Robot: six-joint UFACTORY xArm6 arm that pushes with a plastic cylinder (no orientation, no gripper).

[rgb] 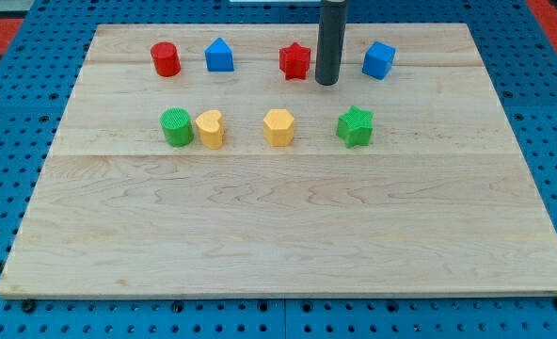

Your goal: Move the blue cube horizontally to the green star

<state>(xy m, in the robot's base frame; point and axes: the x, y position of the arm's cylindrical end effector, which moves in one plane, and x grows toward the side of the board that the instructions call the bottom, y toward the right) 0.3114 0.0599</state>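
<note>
No writing legible. My tip (326,83) sits between red star (295,61) and blue cube (378,59), near the counter (278,226) top edge. Green star (355,126) lies below the cube. No gripper fitted.

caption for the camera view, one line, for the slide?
Rod tip sits between red star and blue cube in the top row; green star lies below.

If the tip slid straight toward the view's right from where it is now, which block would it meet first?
Most likely the blue cube. My tip sits between the red star and that cube, slightly nearer the view's bottom, so it may only clip the cube's lower edge; depth is hard to judge.
</note>
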